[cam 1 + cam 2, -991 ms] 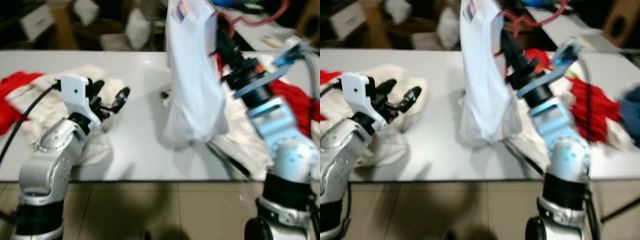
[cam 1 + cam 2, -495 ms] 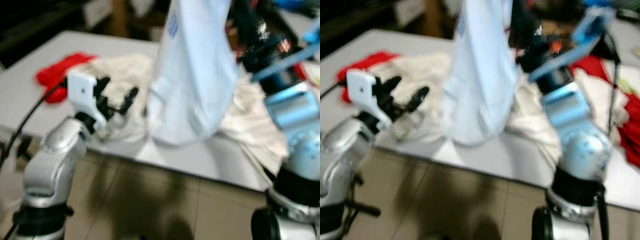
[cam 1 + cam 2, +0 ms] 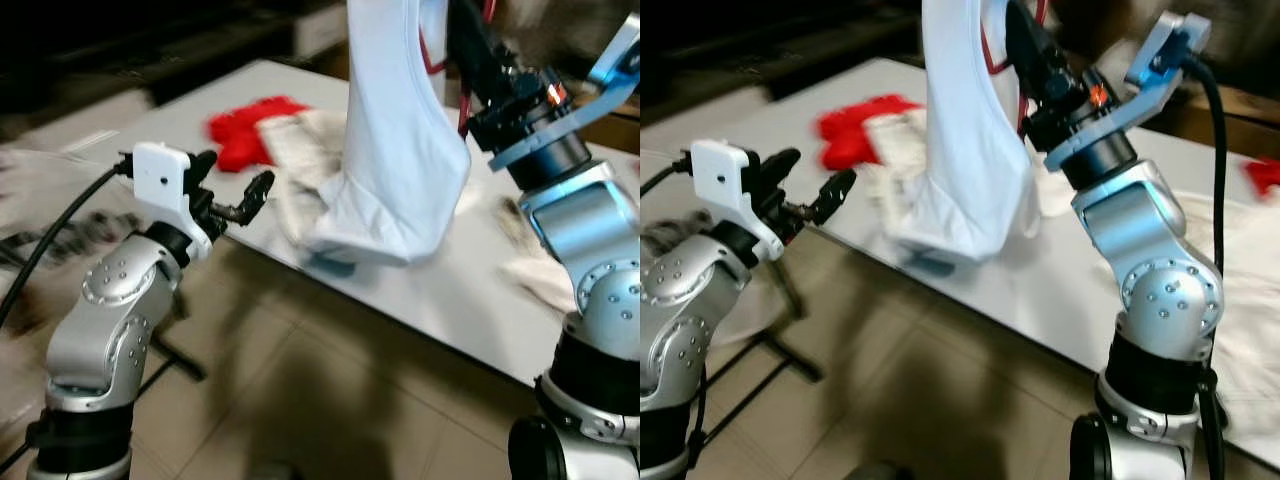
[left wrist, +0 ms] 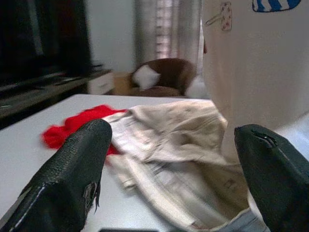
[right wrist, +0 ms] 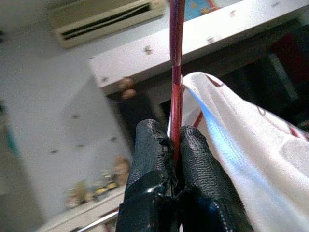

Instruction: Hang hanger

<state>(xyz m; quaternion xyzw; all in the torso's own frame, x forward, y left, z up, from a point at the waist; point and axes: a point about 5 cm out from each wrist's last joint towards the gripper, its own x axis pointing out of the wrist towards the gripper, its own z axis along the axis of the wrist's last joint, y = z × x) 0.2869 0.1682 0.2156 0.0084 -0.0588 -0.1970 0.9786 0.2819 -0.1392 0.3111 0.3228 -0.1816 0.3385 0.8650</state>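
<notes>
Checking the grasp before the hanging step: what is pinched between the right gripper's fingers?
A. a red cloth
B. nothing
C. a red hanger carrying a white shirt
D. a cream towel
C: the right gripper is shut on the thin red hanger, with the white shirt draped from it.

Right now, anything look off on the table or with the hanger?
Clothes are strewn on the white table: a red garment and a crumpled cream garment lie unfolded. The white shirt on the red hanger, pinched in the right tool, hangs with its hem clear of the table.
</notes>
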